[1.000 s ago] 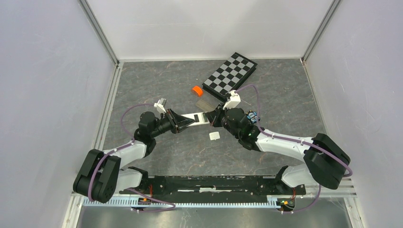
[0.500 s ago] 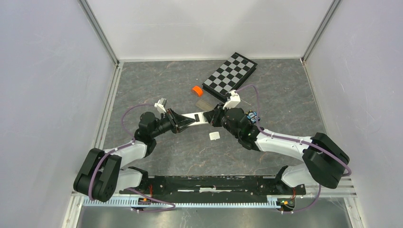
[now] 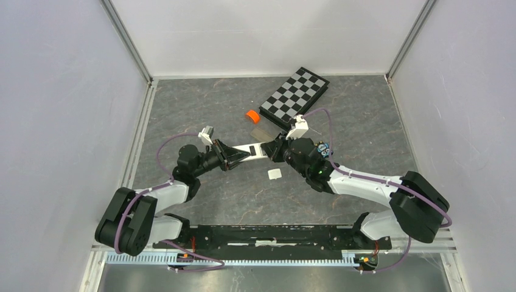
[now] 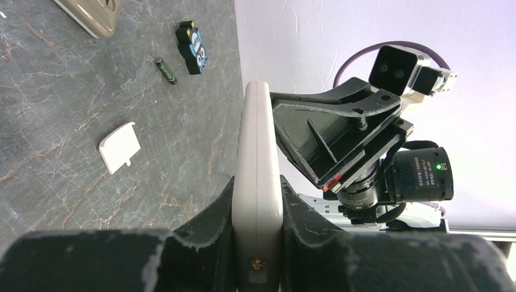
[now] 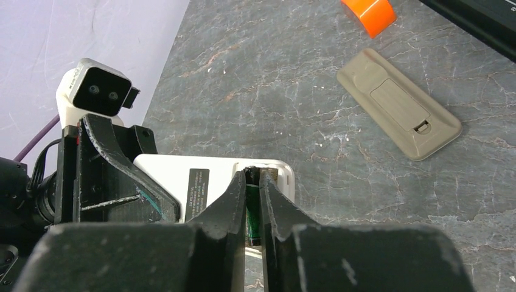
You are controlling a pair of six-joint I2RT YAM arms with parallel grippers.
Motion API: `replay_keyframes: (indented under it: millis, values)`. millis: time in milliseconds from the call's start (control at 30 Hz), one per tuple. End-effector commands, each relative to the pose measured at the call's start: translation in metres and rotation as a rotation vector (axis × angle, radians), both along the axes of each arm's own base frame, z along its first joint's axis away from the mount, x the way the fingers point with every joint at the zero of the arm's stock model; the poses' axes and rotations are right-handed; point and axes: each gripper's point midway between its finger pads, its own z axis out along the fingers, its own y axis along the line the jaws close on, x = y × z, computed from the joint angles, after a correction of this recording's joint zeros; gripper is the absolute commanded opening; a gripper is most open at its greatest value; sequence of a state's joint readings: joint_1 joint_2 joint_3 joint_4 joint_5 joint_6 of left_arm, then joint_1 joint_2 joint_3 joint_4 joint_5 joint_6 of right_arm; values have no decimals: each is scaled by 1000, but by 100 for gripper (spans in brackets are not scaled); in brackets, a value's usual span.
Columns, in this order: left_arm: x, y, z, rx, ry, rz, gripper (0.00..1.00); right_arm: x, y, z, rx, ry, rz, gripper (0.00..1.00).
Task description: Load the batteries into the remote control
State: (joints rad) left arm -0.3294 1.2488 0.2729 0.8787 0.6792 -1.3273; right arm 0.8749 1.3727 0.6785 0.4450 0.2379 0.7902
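Observation:
My left gripper (image 4: 258, 201) is shut on the white remote (image 4: 256, 152) and holds it above the table; the remote also shows in the top view (image 3: 252, 149) and the right wrist view (image 5: 182, 176). My right gripper (image 5: 253, 194) is shut on a green battery (image 5: 253, 213), its tip at the remote's open battery bay at the far end. In the top view the right gripper (image 3: 272, 149) meets the remote's right end, and the left gripper (image 3: 236, 152) grips its left end. A second dark battery (image 4: 165, 70) lies on the table. The white battery cover (image 3: 274, 174) lies loose beside the arms.
A beige remote (image 5: 398, 103) lies face down at the back, near an orange roll (image 3: 252, 115) and a checkerboard box (image 3: 294, 97). A blue-and-black gadget (image 4: 192, 47) lies by the spare battery. White walls enclose the table on three sides.
Almost nothing differs. Both grippers keep their hold at the remote; the right arm has shifted very slightly.

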Motion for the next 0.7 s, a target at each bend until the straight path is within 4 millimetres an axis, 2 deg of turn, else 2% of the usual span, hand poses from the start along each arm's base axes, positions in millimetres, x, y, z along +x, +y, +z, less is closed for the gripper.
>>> replay_keyframes:
  millis: [0,233,667]
  values:
    - [-8,-4,37,-98,-105,-50,2,7,-9,6,-20,-38,-41,11]
    - [-8,-4,51,-168,-98,-48,2,17,-14,31,26,-129,-86,10]
    - [-5,-4,69,-266,-81,-46,2,24,-13,40,104,-123,-140,11]
